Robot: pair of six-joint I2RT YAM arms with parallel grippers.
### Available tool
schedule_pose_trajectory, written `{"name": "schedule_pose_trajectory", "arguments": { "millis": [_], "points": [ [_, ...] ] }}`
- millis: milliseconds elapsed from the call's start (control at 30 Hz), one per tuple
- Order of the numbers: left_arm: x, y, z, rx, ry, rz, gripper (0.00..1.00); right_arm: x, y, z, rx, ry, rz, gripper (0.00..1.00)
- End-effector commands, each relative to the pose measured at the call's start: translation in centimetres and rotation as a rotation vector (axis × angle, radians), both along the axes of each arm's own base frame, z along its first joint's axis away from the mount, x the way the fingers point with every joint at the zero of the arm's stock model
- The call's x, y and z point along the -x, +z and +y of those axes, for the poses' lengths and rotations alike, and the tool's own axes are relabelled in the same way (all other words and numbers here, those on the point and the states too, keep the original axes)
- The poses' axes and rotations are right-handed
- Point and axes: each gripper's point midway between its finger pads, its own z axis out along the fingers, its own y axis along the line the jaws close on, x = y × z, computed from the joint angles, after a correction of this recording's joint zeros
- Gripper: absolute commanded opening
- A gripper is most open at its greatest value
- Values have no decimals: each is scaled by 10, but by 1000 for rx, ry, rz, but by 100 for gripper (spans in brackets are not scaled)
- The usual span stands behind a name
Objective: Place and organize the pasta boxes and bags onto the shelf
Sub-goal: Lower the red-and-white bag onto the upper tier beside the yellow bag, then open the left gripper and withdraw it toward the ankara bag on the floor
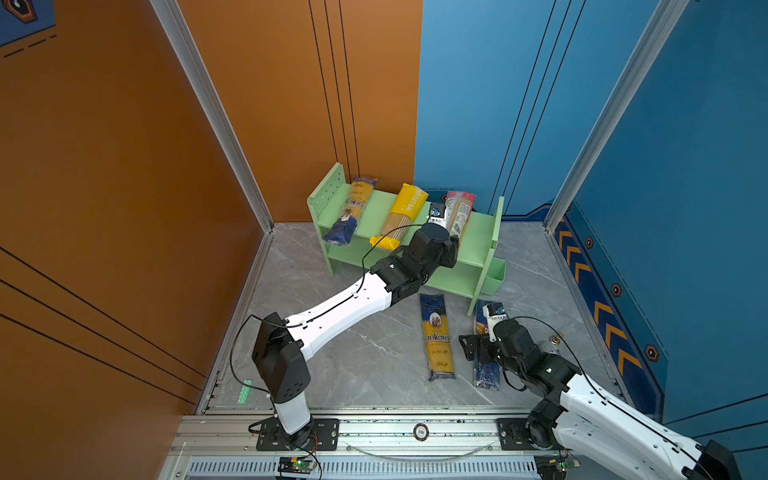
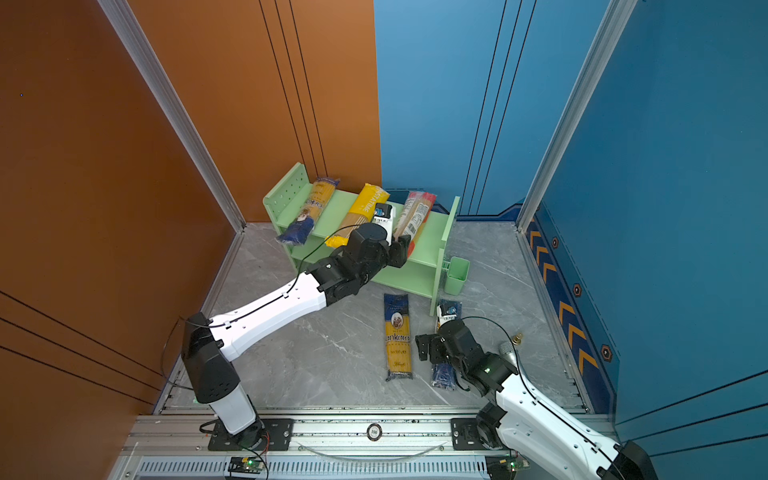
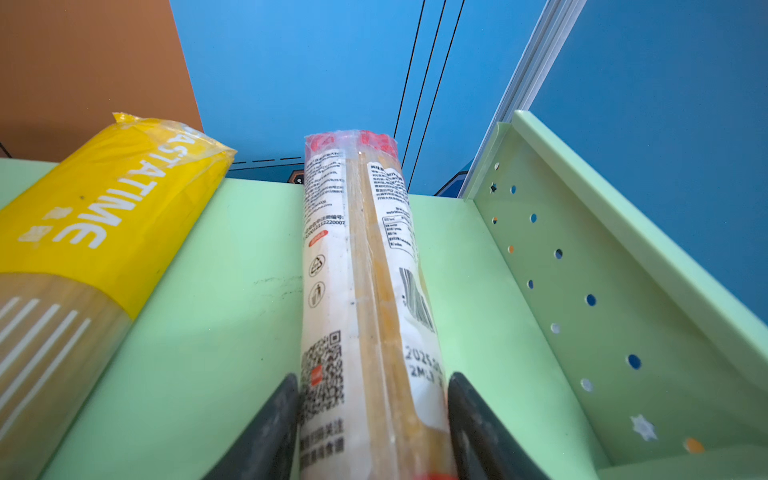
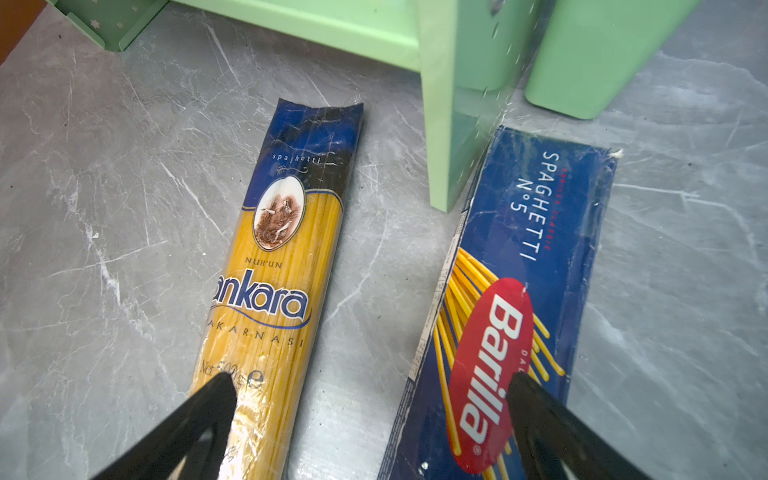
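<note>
Shelf stands at the back of the bench, in the wall corner, with a small green bin at its right end.

Top tier, left to right: yellow-and-blue bag, yellow bag, red-ended clear bag. All three lie front-to-back across the tier, apart from one another. The near ends of the first two overhang the front edge.

Left arm reaches over to the right part of the top tier. Left gripper sits at the near end of the red-ended clear bag. In the left wrist view one jaw stands along each side of the bag, right at the wrapper. I cannot tell whether they press on it or only flank it. The bag lies on the tier, label and barcode up, between the yellow bag and the perforated side panel, touching neither.

On the bench, not shelved: Ankara bag and Barilla box. They lie side by side, roughly parallel, with a strip of bare bench between them, in front of the shelf's right end. The box's far end lies just beside the foot of the side panel, below the bin. Whether they touch is not resolvable.

Right gripper hangs over these two. Jaws are wide apart and hold nothing. One is over the Ankara bag's near part, the other over the Barilla logo.
</note>
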Motion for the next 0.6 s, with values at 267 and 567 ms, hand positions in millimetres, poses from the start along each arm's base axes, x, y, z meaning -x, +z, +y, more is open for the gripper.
{"name": "schedule_pose_trajectory", "arguments": {
  "millis": [267, 567],
  "points": [
    [18, 34, 12, 46, -13, -73, 84, 0, -8, -6, 22, -31, 33, 100],
    [52, 56, 17, 82, -94, -114, 94, -2, -9, -5, 37, -29, 42, 100]
  ]
}}
